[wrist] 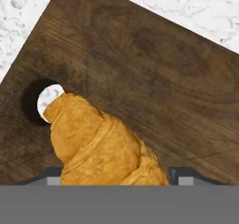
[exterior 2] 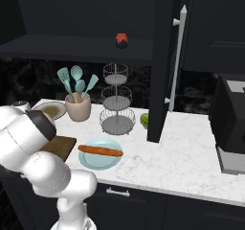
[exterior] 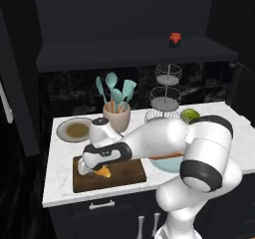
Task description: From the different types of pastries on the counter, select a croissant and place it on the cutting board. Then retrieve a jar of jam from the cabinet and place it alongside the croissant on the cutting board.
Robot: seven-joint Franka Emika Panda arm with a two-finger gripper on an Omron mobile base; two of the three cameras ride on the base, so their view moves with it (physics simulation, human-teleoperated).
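The pincer [exterior: 97,171] hangs low over the left end of the board [exterior: 124,176], pinching the croissant [wrist: 100,146] between its fingertips [wrist: 186,176]. The croissant's long axis runs away from the pincer toward the board's corner hole [wrist: 39,99], its tip just overlapping it, seemingly on or just above the wood. The jar [exterior: 175,39] sits on the cabinet shelf [exterior: 99,51], far, up and right of the pincer.

tool [exterior: 92,169] low over cutting board [exterior: 124,176] | croissant [exterior: 103,172] between tool's fingers | jar of jam [exterior: 174,40] on cabinet shelf [exterior: 124,51]
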